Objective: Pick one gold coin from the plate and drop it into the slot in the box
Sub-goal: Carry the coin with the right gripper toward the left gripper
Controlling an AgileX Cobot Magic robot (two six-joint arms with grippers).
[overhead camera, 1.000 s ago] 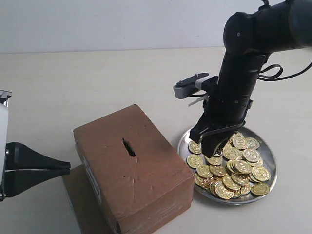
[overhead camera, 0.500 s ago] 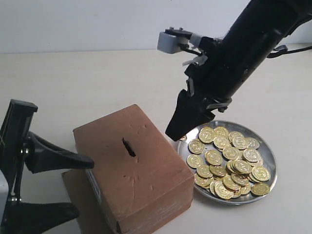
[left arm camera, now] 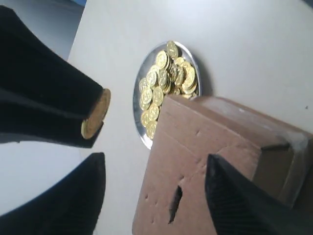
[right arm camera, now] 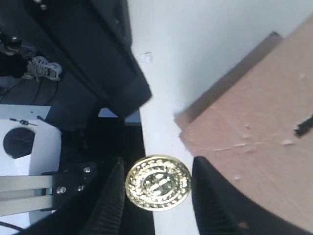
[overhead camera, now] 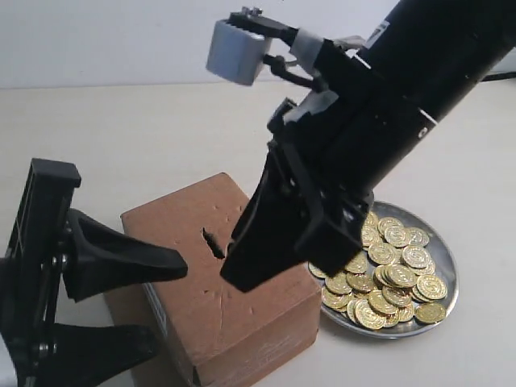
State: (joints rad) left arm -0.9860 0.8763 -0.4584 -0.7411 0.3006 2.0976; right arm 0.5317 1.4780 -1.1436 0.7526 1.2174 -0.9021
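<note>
Coin (right arm camera: pixel 157 182) in its grip, the right pincer (overhead camera: pixel 242 278) hung over the brown box (overhead camera: pixel 242 322), close to the slot (overhead camera: pixel 214 243). Its two fingers were pinching the gold coin at their tips. The left pincer (overhead camera: pixel 168 300) was spread wide and held nothing. It sat just beside the near left side of the box.

To do this step well, I think the right pincer should hand the coin over to the open left pincer. The thin edge of the coin should then run the same way as the slot. The left pincer should go low before it lets go, because the slot is short and has ragged edges. A coin dropped from high up could bounce off the box top.

On the right, the shiny plate (overhead camera: pixel 447 278) sat just beside the box, with many more gold coins (overhead camera: pixel 395 278) piled on it.

Box and plate sat on a pale, smooth worktop (overhead camera: pixel 145 137). At the far side stood a plain light wall (overhead camera: pixel 105 40).
</note>
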